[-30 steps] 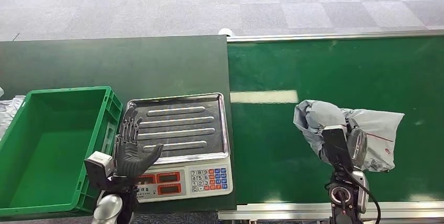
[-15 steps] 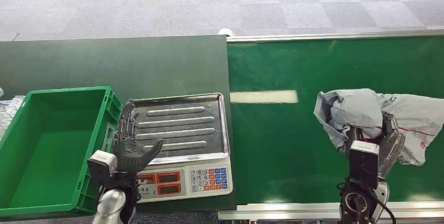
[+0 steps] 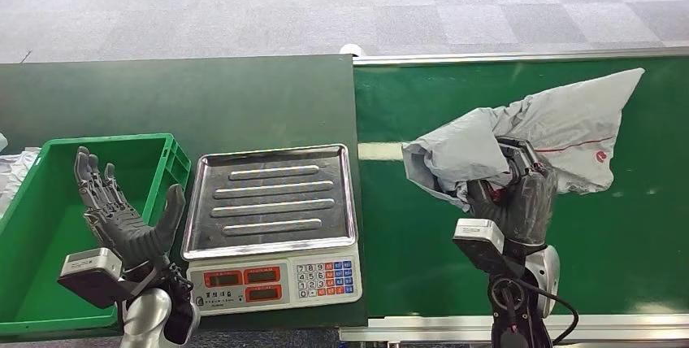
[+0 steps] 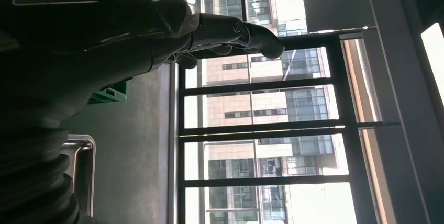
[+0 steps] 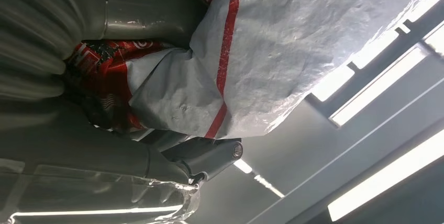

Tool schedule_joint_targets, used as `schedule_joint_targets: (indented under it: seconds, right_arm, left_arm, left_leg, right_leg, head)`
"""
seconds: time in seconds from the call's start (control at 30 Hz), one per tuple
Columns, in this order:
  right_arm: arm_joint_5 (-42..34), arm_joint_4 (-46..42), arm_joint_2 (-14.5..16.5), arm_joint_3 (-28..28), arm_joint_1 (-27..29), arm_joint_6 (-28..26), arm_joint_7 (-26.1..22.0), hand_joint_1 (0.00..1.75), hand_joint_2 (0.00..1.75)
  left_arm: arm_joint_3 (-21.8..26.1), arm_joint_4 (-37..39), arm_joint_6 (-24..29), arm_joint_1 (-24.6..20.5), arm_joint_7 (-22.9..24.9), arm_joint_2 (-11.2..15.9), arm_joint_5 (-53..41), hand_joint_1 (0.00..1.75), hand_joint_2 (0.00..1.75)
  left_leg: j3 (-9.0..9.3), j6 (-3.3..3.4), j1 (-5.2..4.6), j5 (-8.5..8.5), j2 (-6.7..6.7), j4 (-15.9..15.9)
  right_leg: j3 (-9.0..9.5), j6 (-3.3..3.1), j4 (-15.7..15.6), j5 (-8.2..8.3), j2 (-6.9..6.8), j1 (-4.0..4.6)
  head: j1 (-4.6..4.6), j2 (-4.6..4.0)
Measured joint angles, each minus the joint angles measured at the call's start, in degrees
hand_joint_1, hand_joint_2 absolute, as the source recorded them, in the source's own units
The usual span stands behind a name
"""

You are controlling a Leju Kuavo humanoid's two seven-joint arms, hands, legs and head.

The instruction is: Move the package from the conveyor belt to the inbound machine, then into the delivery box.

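Green crate [image 3: 49, 226] at far left on the dark green table [image 3: 203, 100], some crumpled clear plastic [image 3: 12, 173] just past its left edge. Left hand [image 3: 122, 214] raised over the crate's near right corner, palm up, fingers spread apart, holding nothing; left wrist view shows the same hand [image 4: 104, 30] with fingers extended toward windows. Just right of the crate: scale [image 3: 272, 222] with ribbed steel tray, bare, red displays and keypad on its front panel. Right of the table, the green conveyor belt [image 3: 422, 267]. Right hand [image 3: 512, 202] lifted above the belt, fingers wrapped around the grey package [image 3: 561, 124], a soft mailer bag with a red line. Right wrist view: bag [image 5: 282, 51] bunched against the palm, clamped tight.
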Motion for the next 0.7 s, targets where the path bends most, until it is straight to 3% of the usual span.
schedule_joint_targets:
  seconds: [0.2,0.3,0.47,0.7]
  right_arm:
    - [3.8,2.2,-1.0,7.0,-2.4,0.9,0.2,1.75,1.75]
    - [7.0,4.8,-1.4,10.7,-4.8,3.9,1.1,1.75,1.75]
    - [12.5,13.1,-1.7,20.4,-9.8,8.6,2.3,1.75,1.75]
    - [13.8,24.5,-0.9,31.6,-14.7,12.3,1.4,1.75,1.75]
  left_arm:
    - [-0.3,-2.1,0.0,0.5,0.0,-0.1,0.5,0.00,1.75]
    - [-0.4,-2.5,-0.7,0.6,0.0,-0.1,0.6,0.00,1.75]
    - [-1.0,-2.5,-1.6,0.4,0.0,-0.1,0.5,0.00,1.75]
    - [-1.7,-2.2,-2.0,0.1,0.0,0.0,0.6,0.00,1.75]
  left_leg:
    - [-0.02,0.00,0.00,0.00,-0.01,0.0]
    - [-0.01,0.00,0.00,0.00,0.03,0.0]
    - [-0.03,-0.01,0.01,0.05,-0.02,0.0]
    - [-0.09,-0.03,0.01,0.06,-0.11,0.0]
  right_leg:
    - [0.00,0.00,0.0,0.00,0.00,0.00]
    - [-0.01,-0.01,0.0,0.01,0.03,0.00]
    - [-0.02,-0.01,0.0,0.01,-0.04,0.02]
    - [-0.06,0.00,0.0,-0.01,-0.12,0.02]
  head:
    - [-0.01,0.00]
    - [-0.01,0.00]
    - [0.01,0.00]
    - [0.00,0.00]
